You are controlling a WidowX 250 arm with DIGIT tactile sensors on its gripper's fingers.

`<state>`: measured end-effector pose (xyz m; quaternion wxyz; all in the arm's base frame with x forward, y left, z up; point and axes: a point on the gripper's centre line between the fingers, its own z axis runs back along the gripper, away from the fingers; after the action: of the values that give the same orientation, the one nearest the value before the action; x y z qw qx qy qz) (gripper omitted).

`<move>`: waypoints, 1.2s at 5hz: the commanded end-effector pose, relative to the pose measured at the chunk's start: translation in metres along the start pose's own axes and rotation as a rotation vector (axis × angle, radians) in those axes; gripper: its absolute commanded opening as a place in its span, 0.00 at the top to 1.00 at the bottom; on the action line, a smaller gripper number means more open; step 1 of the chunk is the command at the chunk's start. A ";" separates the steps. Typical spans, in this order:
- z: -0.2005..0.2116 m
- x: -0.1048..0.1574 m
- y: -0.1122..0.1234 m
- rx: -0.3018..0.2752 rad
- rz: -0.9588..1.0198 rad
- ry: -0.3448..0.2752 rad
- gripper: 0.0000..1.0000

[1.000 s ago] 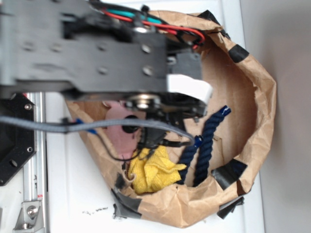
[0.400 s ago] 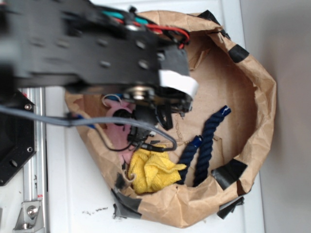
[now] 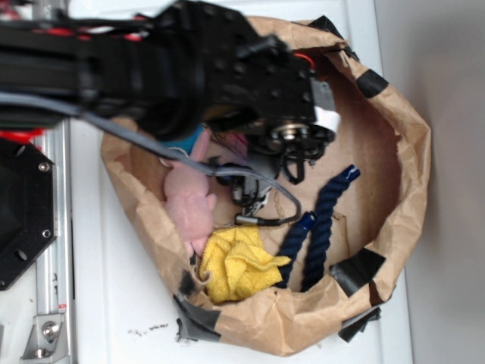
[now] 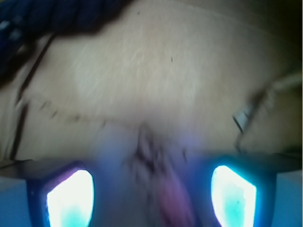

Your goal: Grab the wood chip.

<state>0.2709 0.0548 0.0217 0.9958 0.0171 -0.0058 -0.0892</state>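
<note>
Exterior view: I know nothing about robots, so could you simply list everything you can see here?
Crumpled brown paper bag: one, brown, rolled open like a bowl, on the table.
Black tape patches: several, black, along the bag's rim.
Pink plush toy: one, pink, left side inside the bag.
Crumpled yellow cloth: one, yellow, inside the bag below the toy.
Dark blue twisted rope: two strands showing, navy, right of the cloth.
Teal object: one sliver, teal, mostly hidden under the arm.
Wood chip: none that I can make out.
White table: one, white, under everything.
Metal rail: one, silver, far left.
Black robot arm: one, black, over the bag.
Tool: one, fingers apart in the wrist view.
</note>
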 end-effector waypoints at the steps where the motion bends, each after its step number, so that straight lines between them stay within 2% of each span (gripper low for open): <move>1: 0.008 -0.010 -0.007 0.069 -0.032 -0.041 0.00; 3: -0.014 -0.017 -0.001 0.083 -0.057 -0.008 0.00; 6: 0.012 -0.050 -0.001 0.061 -0.048 0.005 0.00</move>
<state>0.2220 0.0605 0.0239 0.9924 0.0413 0.0149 -0.1151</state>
